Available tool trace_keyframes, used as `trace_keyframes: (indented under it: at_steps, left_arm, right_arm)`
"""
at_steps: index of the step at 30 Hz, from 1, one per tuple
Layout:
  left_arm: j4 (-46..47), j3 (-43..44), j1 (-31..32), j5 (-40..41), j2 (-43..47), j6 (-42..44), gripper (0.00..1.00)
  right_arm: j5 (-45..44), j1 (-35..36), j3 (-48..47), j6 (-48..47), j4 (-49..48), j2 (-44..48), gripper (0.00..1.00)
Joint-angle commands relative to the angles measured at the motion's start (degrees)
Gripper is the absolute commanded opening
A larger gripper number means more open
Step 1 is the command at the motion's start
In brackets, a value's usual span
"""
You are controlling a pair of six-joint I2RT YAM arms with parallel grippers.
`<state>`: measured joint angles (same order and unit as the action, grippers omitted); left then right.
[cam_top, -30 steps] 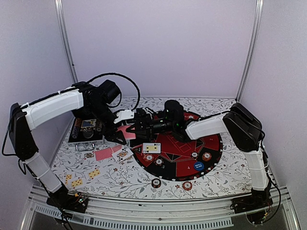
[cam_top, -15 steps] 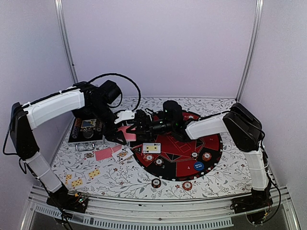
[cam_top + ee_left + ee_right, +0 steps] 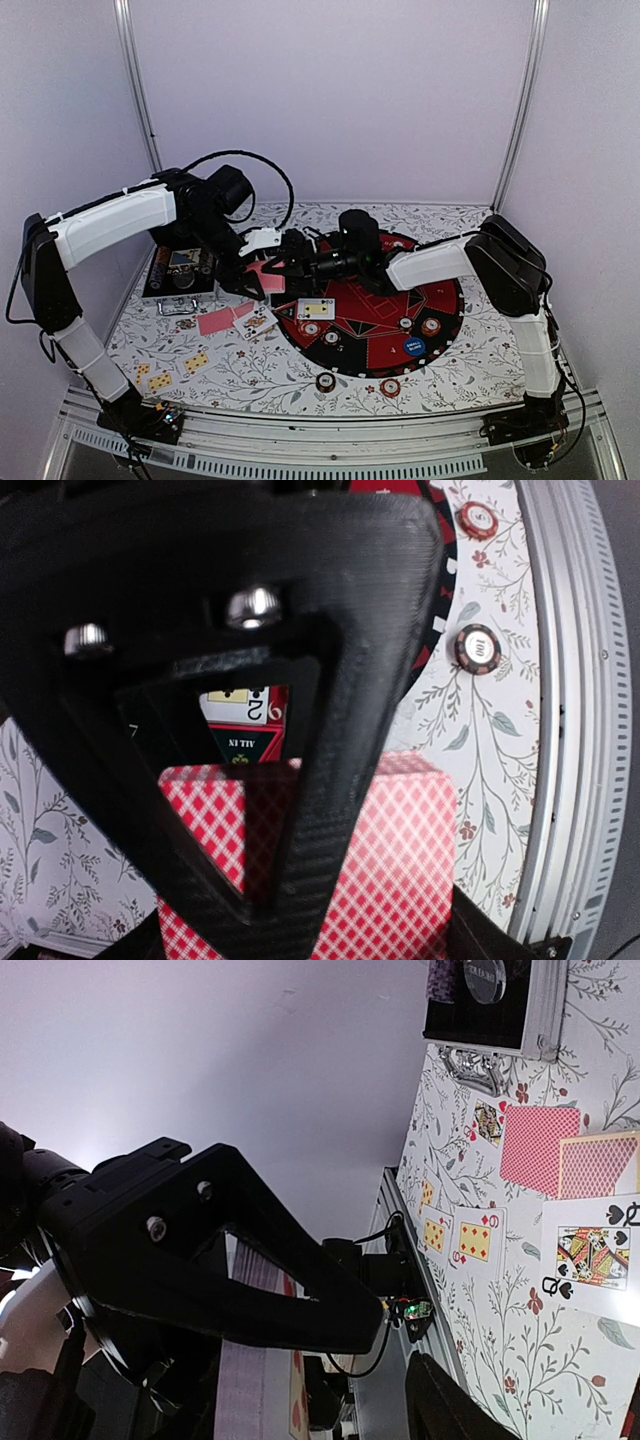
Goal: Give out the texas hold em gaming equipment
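so the left tool (image 3: 252,281) is clenched on the red-backed card deck (image 3: 264,272) just left of frame centre, and the right tool (image 3: 284,262), jaws parted and looking empty, sits right beside the deck's right side, best placed to pull a card

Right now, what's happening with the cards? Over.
Left fingers shut on deck. Right fingers open, beside deck. Nothing blocking them.

Left arm (image 3: 110,225) extends in from left, elbow high, wrist dipped. We see left gripper (image 3: 252,280) clamped on card deck (image 3: 400,870). Right arm (image 3: 430,265) stretched leftward, low; right gripper (image 3: 283,263) facing left one, close by; we read its jaws parted
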<state>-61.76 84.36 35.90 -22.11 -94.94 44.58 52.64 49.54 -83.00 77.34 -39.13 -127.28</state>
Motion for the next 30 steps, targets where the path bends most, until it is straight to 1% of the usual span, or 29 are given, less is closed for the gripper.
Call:
trace_keyframes:
  at_steps: [1, 9, 16, 23, 30]
  left_arm:
    - [0.06, 1.86, 0.4, -1.65, -0.6, 0.69, 0.55]
    - [-0.27, 1.86, 0.4, -1.66, -0.94, 0.6, 0.53]
    - [-0.34, 2.39, 0.4, -1.8, -1.12, 0.47, 0.52]
    - [-0.72, 2.69, 0.4, -1.53, -0.87, 0.6, 0.51]
    - [-1.08, 2.92, 0.4, -1.8, -0.78, 0.55, 0.49]
  right_arm:
    - [-1.12, 0.94, -2.47, 0.09, 1.07, 0.08, 0.56]
    - [-0.72, 1.79, -5.36, 0.85, 1.05, -1.97, 0.57]
    - [-1.04, 1.88, -3.74, 0.02, 2.93, -1.83, 0.57]
    - [-1.52, 1.59, -0.77, -1.05, 4.33, -1.02, 0.54]
    - [-2.39, -0.16, 2.02, -1.98, 4.64, 1.23, 0.44]
